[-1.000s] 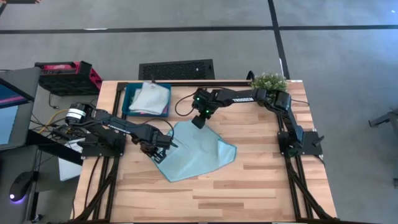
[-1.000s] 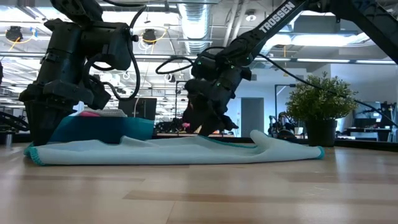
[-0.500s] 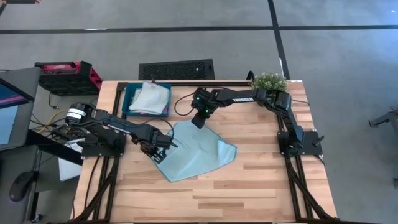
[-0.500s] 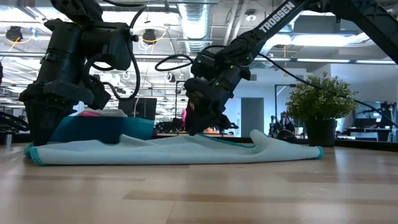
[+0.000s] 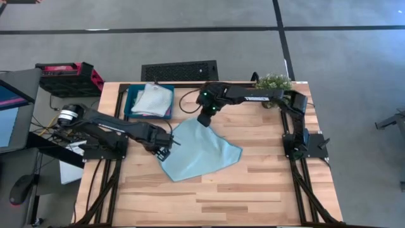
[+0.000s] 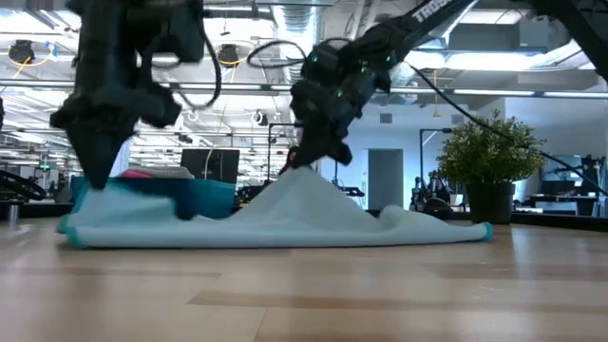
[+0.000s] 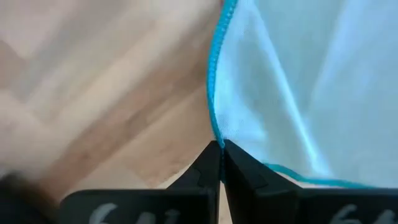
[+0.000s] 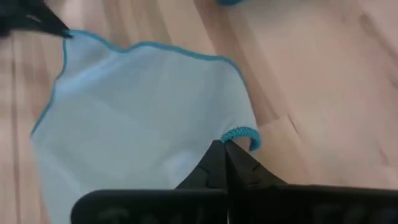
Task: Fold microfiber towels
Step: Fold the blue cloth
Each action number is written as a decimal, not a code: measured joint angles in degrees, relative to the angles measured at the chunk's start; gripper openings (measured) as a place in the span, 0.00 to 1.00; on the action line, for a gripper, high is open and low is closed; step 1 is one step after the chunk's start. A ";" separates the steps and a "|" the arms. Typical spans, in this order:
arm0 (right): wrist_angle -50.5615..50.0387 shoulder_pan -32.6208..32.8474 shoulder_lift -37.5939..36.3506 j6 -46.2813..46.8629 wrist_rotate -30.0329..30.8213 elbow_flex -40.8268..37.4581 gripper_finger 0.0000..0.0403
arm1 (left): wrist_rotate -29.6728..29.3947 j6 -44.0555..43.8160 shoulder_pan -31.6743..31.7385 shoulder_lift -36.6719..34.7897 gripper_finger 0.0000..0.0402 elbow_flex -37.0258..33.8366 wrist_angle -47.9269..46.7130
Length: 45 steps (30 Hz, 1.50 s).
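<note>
A light blue microfiber towel with a darker blue hem lies spread in the middle of the table, two of its corners raised. My left gripper is shut on its left corner. My right gripper is shut on its far corner. In the low view the towel rises into a peak under my right gripper and lifts at its left end under my left gripper. More folded towels lie in a dark teal tray at the far left. My left gripper pinches the towel's left corner at the hem between its two fingertips, coming from above and pointing down. That corner is lifted off the table; the cloth beyond it slopes down. My right gripper pinches the far corner's bunched hem between its fingertips, slanting down from the far side. The corner is raised and the cloth falls away from it in a tent, its near part on the table.
A small potted plant stands at the far right corner. A red and black case sits off the table at the far left. Bare wood lies along the near edge and to the right of the towel.
My right gripper has shut on the towel's far corner and risen, drawing the cloth into a peak. My left gripper, shut throughout, has also risen and lifted the left corner off the table. The towel's near and right parts have stayed on the table.
</note>
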 joint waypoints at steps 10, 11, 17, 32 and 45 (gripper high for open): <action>-8.22 -0.16 -12.82 -4.36 7.40 -0.05 0.00 | -12.04 -1.35 0.04 -5.99 0.00 14.88 -20.64; -9.52 -0.13 -14.36 -4.50 8.60 -0.05 0.00 | -13.37 -1.09 0.04 -6.00 0.00 16.65 -22.29; -13.37 0.00 -23.29 -5.96 16.36 -0.05 0.00 | -23.14 0.73 0.46 -5.52 0.00 26.29 -27.13; -14.86 -5.85 -36.09 -10.54 38.72 -0.05 0.00 | -40.05 30.81 16.81 -5.48 0.00 35.74 -9.01; -7.51 -9.86 -38.02 -16.45 44.00 -0.05 0.00 | -42.37 62.00 25.08 -5.48 0.00 35.76 20.72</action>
